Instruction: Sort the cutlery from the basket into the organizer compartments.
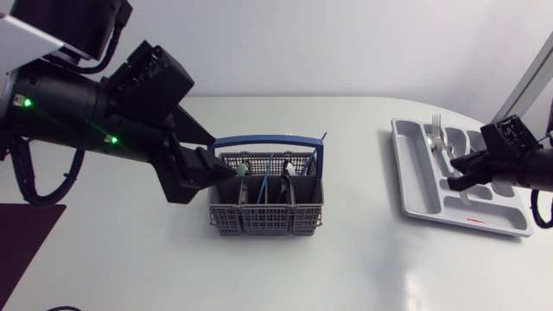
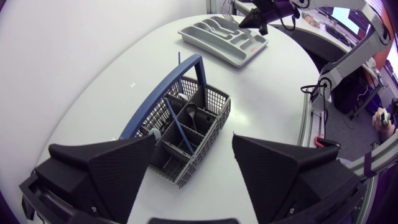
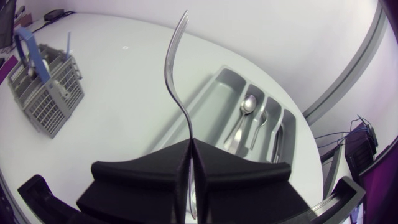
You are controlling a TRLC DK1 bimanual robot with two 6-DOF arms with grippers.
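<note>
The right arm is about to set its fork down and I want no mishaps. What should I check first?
1. Right gripper shut on fork: ok.
2. Fork above the organizer, per head view: ok.
3. Which compartment lies under the fork: cannot tell.
4. Spoons lie in the organizer, not touching the fork: ok.
5. Left gripper open at the basket, far from the organizer: ok.

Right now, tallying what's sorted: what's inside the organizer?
Two spoons lie in neighbouring slots of the organizer. The right gripper, holding a fork, hides the nearer part.
</note>
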